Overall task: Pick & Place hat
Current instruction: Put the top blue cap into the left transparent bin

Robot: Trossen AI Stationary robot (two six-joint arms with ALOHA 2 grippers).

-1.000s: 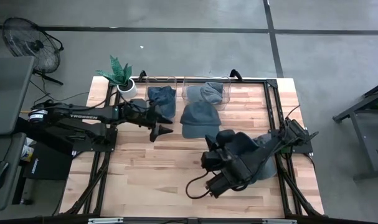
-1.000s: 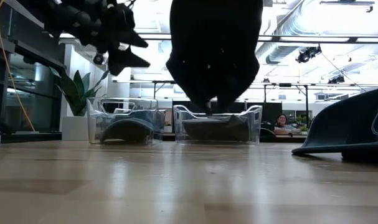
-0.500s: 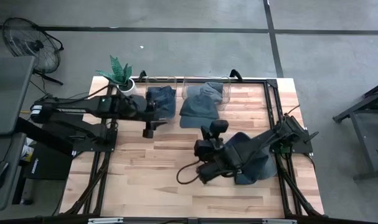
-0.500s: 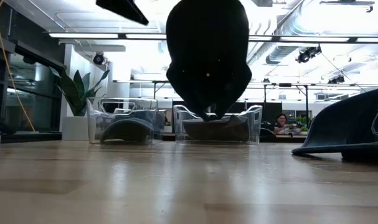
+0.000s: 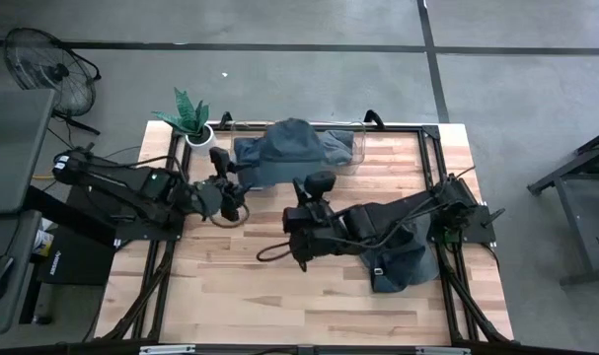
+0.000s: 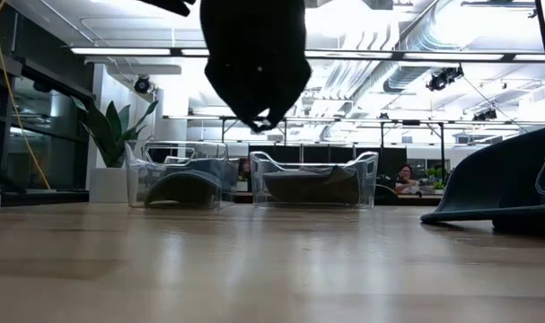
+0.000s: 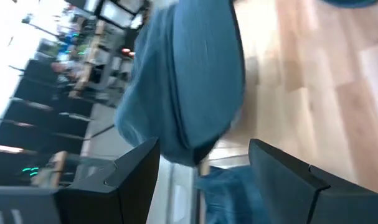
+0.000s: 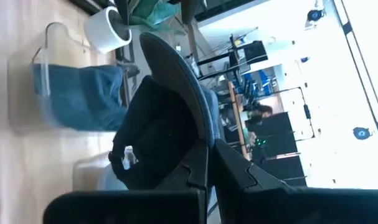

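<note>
1. Risk of a slip: hat (image 5: 294, 148) pinched only at the thin edge of the brim by the right pincer (image 8: 207, 148), pressed together on it; could slide free on a quick swing, given the bulk of cloth hanging below so small a hold.
2. Risk of a snag: crown dangling low enough, to judge by the low view, to catch a rim of the left bin (image 6: 178, 173) or the right bin (image 6: 315, 178) on the way down, tipping or shoving the clear box.
3. Risk of a poor landing: both bins already filled with stowed caps (image 6: 177, 188), so likely to sit proud or spill over a wall if released off-centre.
4. Risk of a bump: left pincer (image 7: 201, 158) partly open, empty, near 9 o'clock of the counter's middle and facing the hat closely; liable to clip the cloth or the other arm if both move at once.
5. Whereabouts of the hat: aloft, clear of the counter (image 5: 240, 286), toward 12 o'clock in the high view, above the bins at the far edge.
6. Look of the hat: slate-blue soft fabric, rounded crown drooping beneath a stiff curved brim, dark inside, with a small opening at the back.
7. Also present: second hat (image 5: 403, 261) of like colour lying flat toward 4 o'clock, partly under the right arm, untouched.
</note>
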